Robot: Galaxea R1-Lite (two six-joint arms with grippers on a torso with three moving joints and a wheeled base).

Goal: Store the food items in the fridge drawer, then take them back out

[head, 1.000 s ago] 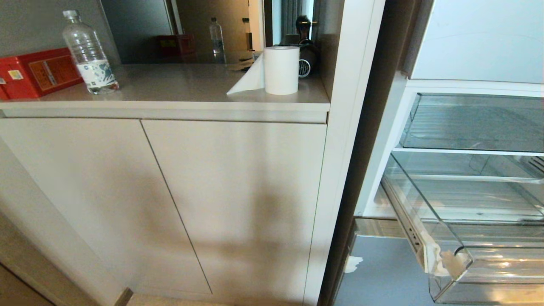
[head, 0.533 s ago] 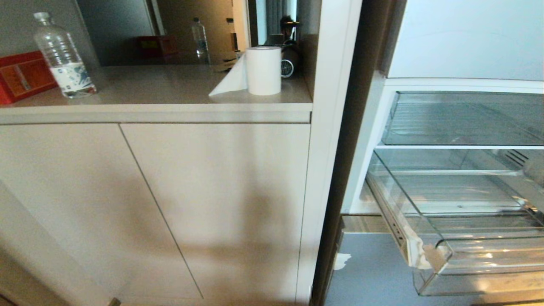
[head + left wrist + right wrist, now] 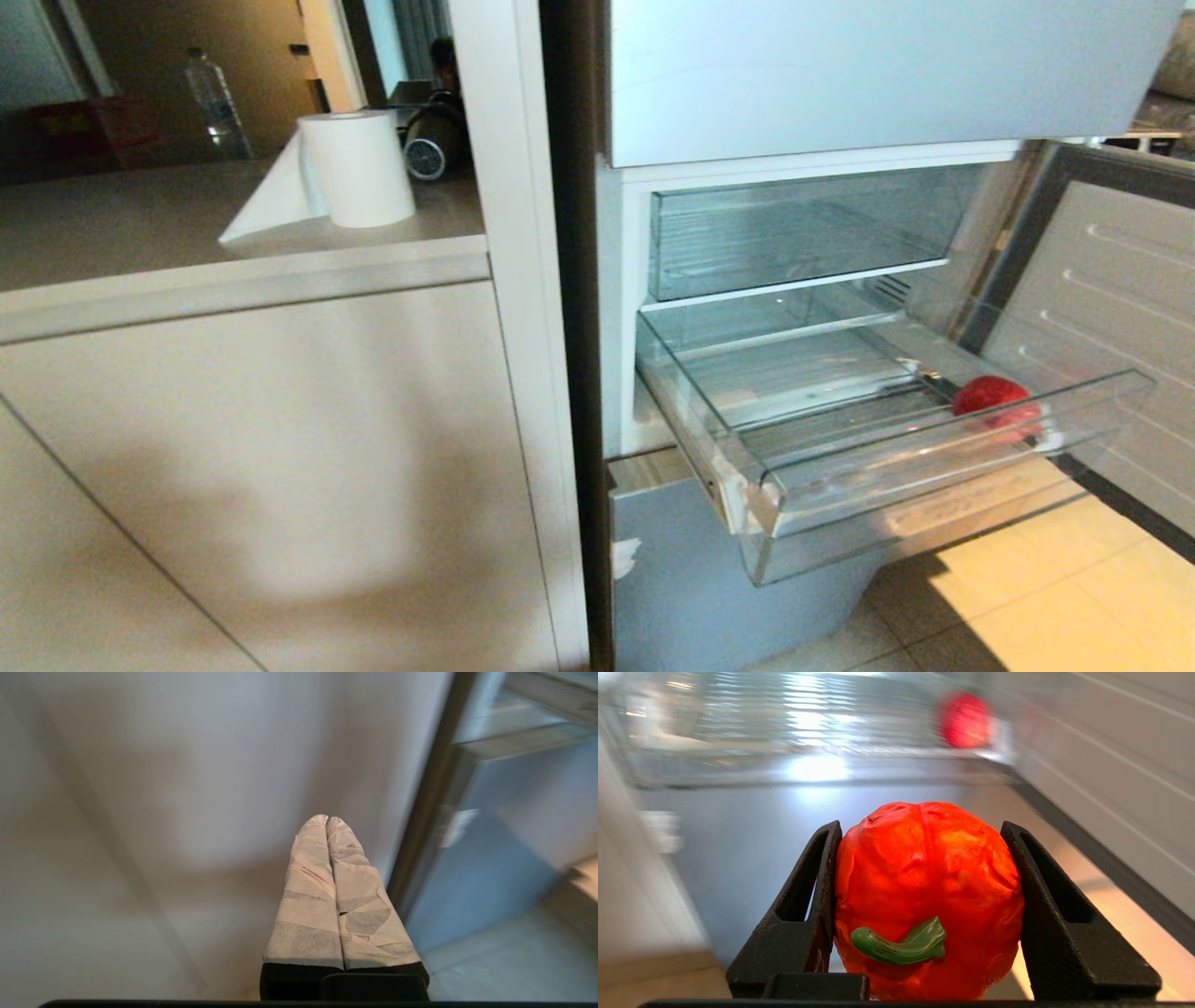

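Judging by how things lie, you are partway through the storing half, or possibly already in the taking-out half; the pictures alone do not settle which. The fridge drawer (image 3: 934,457) stands pulled out, its low clear front wall facing the room. One deeper red fruit (image 3: 995,401) lies inside it near the right end, close behind the front wall. Your right gripper (image 3: 924,905) is clamped on the orange-red fruit (image 3: 927,896), both black jaws pressed against its sides, green stem showing; it hangs outside the drawer, well apart from it, and is out of the head view. Your left gripper (image 3: 327,821) has its taped fingers pressed together, holding nothing, facing the cabinet door (image 3: 140,812) beside the fridge. Neither fruit is back out on the counter (image 3: 140,224) by the paper roll (image 3: 355,168).
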